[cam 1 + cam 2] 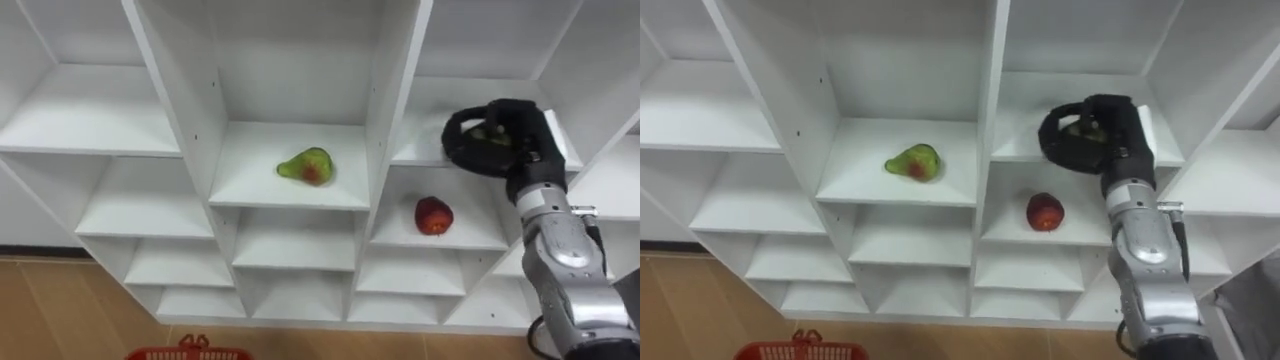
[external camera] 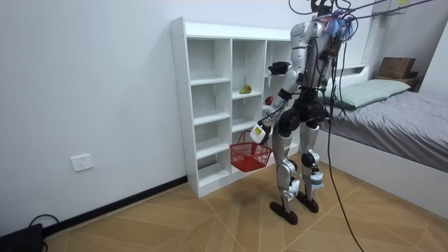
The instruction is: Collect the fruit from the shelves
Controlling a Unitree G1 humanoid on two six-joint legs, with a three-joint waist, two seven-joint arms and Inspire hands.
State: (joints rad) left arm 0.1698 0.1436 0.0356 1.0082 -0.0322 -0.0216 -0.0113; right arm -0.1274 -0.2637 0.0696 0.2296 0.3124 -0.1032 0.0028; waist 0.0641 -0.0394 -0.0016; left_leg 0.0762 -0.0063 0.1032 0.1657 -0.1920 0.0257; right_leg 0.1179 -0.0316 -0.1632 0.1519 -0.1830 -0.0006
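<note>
Right hand (image 1: 515,135) is up in the closet (image 2: 179,105), in the compartment at 2 o'clock of the eye view. Its fingers are curled into a ring around what looks like a small greenish fruit (image 1: 490,130). Most of it is hidden inside the curl, so I cannot name the kind. The hand sits low over that compartment's shelf board (image 1: 420,150), near the front edge.

Two more are on offer. A green pear (image 1: 305,166) with a red blush lies in the middle compartment, at 9 o'clock from the hand. A red apple (image 1: 433,215) lies one shelf down at 7 o'clock, and both are well apart from the fingers.

Left hand (image 2: 258,133) is down at hip level in the room view, with the red basket (image 2: 241,150) hanging just beneath it. How it grips the handle I cannot tell from that far off. In the eye view the basket's rim peeps in at 7 o'clock, low and well left of the working hand.

Now the dangers. That curl reads more like a loose cage than a firm squeeze. A quick pull-out could let the fruit slip, roll off the front of the board and drop to the floor.

The upright divider (image 1: 395,100) stands close at the hand's 9 o'clock. A sideways exit before the hand is clear of the compartment could clip it and jar the catch loose.

Then comes the long carry from 2 o'clock down to 7 o'clock. The basket hangs free and may sway, so a release off its centre would send the fruit past the rim.
</note>
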